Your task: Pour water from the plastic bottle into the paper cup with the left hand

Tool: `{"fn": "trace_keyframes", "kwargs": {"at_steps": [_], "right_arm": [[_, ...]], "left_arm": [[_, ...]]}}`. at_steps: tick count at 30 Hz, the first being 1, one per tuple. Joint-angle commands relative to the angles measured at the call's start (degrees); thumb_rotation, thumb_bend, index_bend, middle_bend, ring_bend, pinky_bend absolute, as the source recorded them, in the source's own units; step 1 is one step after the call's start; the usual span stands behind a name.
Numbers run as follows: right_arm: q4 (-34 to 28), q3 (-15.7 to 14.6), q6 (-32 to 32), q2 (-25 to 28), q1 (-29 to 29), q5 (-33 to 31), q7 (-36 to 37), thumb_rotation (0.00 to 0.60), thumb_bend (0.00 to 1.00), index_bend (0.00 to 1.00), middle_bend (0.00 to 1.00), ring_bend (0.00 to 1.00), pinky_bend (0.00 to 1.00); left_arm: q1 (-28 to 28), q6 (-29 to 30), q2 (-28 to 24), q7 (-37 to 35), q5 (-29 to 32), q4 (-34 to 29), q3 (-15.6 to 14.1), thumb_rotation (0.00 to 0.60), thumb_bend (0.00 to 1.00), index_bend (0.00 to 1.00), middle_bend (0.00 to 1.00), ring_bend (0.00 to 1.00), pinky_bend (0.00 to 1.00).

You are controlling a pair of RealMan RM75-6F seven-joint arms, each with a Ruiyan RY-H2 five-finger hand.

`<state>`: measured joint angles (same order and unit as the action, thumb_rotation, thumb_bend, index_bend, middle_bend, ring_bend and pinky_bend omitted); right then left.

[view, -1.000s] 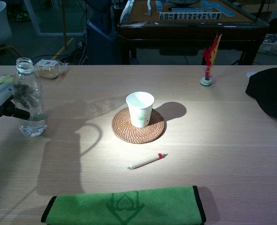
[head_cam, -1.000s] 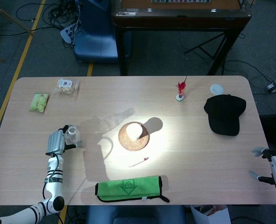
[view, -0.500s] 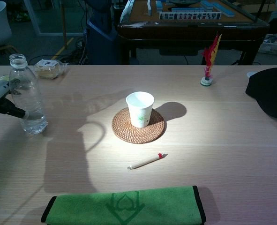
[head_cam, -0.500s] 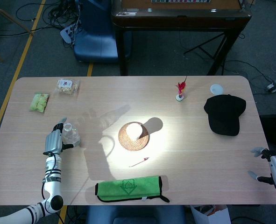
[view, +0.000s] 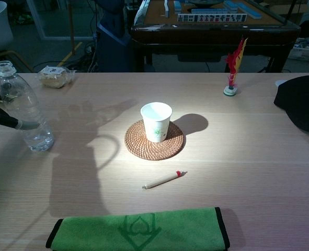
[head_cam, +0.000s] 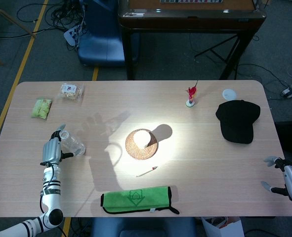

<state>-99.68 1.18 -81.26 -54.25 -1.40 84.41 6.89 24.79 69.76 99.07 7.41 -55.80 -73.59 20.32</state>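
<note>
Fingers (head_cam: 65, 154) of the left hand (head_cam: 52, 150) are open round the bottle (view: 24, 112), which is at far left of both views and leaning away from the cup. No cap is seen, so water could be spilt if it's tipped further or slips in transit. Bottle: clear plastic, approx. a third full. Paper cup (view: 156, 122) is sat upright on a woven coaster (view: 138, 147), mid-frame. Right hand (head_cam: 290, 178), lower right, is seen with fingers apart, holding nothing.
</note>
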Motion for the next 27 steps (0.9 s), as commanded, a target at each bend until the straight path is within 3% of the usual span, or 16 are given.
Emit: {"fn": "trace_keyframes", "kwargs": {"at_steps": [1, 15, 27], "right_arm": [[0.1, -0.1, 0.1, -0.1, -0.1, 0.1, 0.0, 0.600, 0.00, 0.37, 0.42, 0.40, 0.45], [0.1, -0.4, 0.3, -0.7, -0.2, 0.5, -1.1, 0.600, 0.00, 0.37, 0.42, 0.40, 0.45], [-0.2, -0.4, -0.2, -0.8, 0.0, 0.5, -2.2, 0.600, 0.00, 0.37, 0.42, 0.40, 0.45]], "left_arm": [[-0.4, 0.3, -0.7, 0.0, 0.1, -1.0, 0.0, 0.600, 0.04, 0.00, 0.11, 0.12, 0.27], [-2.6, 2.0, -6.0, 3.0, 0.8, -10.2, -1.4, 0.600, 0.04, 0.00, 0.11, 0.12, 0.27], [-7.1, 7.5, -14.9, 9.8, -6.8, -18.2, -9.5, 0.600, 0.03, 0.00, 0.10, 0.12, 0.26]]}}
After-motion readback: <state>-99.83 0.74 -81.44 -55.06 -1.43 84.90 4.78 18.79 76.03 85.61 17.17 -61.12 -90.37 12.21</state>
